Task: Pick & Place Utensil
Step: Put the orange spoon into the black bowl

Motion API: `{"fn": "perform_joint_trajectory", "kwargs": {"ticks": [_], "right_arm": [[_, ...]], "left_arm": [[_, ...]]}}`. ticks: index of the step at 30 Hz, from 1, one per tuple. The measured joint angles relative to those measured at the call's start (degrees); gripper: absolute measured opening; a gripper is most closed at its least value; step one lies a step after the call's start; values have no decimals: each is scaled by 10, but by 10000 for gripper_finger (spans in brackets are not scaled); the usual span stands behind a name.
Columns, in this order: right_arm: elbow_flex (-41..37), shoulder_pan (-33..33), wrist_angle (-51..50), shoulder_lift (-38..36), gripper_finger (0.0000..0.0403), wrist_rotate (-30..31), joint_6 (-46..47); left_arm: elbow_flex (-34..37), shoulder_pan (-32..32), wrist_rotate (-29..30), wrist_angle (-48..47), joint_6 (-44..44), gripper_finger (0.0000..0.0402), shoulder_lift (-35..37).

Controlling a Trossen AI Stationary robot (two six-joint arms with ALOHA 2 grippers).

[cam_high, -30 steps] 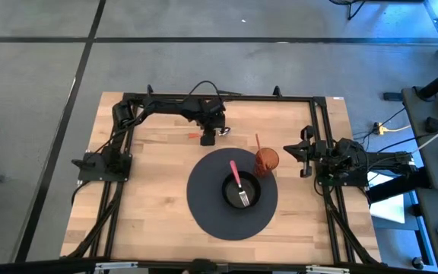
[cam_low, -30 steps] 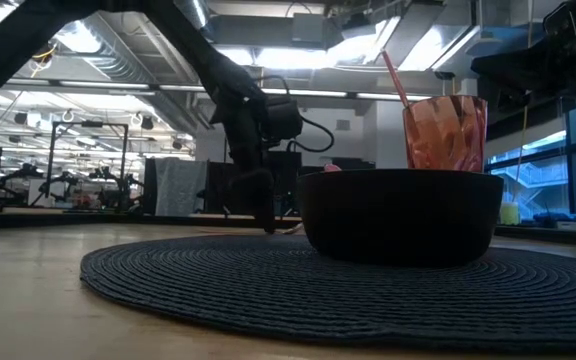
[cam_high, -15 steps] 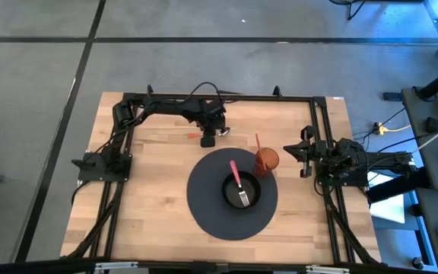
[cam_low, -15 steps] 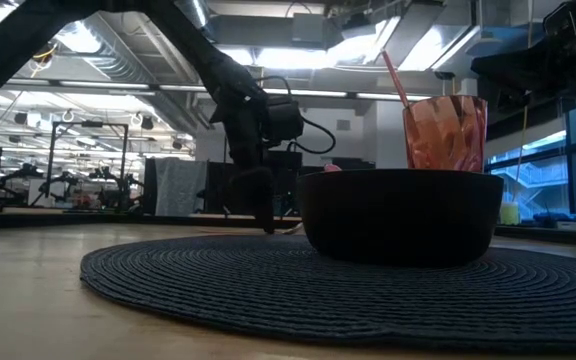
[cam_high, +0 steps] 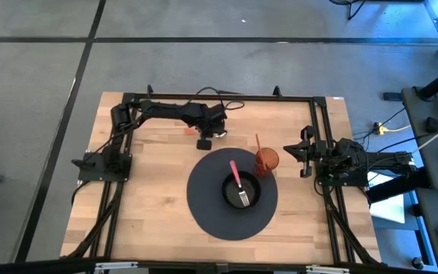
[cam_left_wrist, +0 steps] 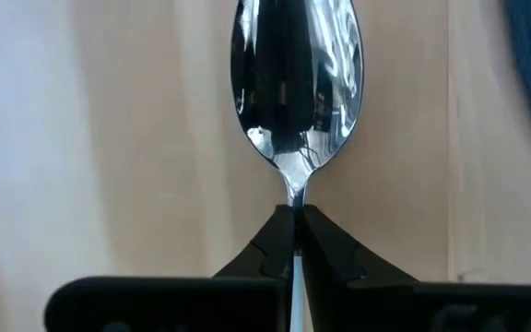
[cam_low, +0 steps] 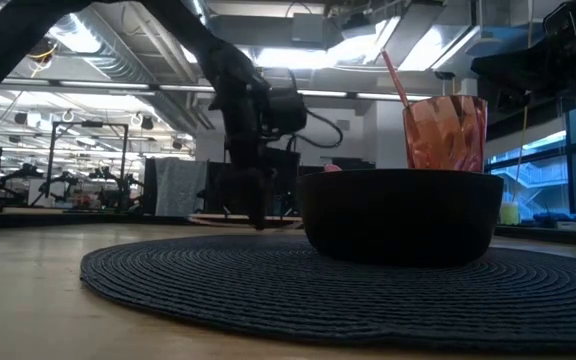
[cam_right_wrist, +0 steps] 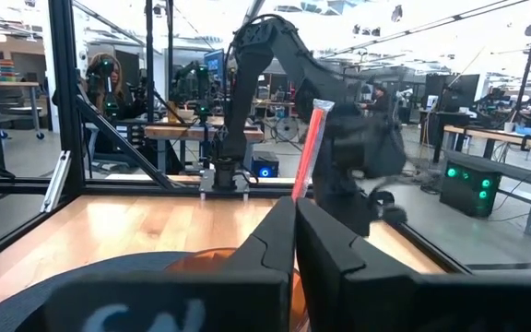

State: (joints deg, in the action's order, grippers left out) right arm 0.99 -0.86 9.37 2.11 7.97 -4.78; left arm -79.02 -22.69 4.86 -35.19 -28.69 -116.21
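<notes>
The left gripper (cam_left_wrist: 295, 242) has its 2 jaws pressed tight together on the thin neck of a shiny metal spoon (cam_left_wrist: 295, 88), so the spoon is held fast. The round bowl of the spoon sticks straight out past the jaw tips, over the bare wood of the table (cam_left_wrist: 109, 138). From above, the left gripper (cam_high: 204, 143) sits just off the far edge of the round dark placemat (cam_high: 204, 202), and the spoon is too small to make out there. From table height the left gripper (cam_low: 258, 215) hangs low, close to the wood, behind the mat. On the placemat sits a black bowl (cam_high: 252, 199) with a pink-handled fork (cam_high: 238, 183) lying in it, its tines down in the bowl and its handle up on the rim. An orange cup (cam_high: 266, 160) with a red straw (cam_high: 258, 143) stands next to the bowl, on the mat's edge. The right gripper (cam_high: 298, 154) waits at the right side of the table, near the cup. Its 2 jaws are closed together with nothing between them (cam_right_wrist: 295, 242).
</notes>
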Motion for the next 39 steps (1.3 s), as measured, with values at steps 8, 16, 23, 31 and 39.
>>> {"fn": "perform_joint_trajectory", "kwargs": {"ticks": [8,16,23,31,39], "right_arm": [[0,0,0,0,14,0,0],[0,0,0,0,14,0,-2],[0,0,0,0,14,0,0],[0,0,2,0,14,0,0],[0,0,2,0,14,0,12]], "left_arm": [[-2,4,12,-2,3,4,35],[-3,43,70,-27,0,4,67],[-5,118,142,-46,12,4,139],[-8,243,194,-56,60,3,181],[-97,338,195,-87,103,3,118]]}}
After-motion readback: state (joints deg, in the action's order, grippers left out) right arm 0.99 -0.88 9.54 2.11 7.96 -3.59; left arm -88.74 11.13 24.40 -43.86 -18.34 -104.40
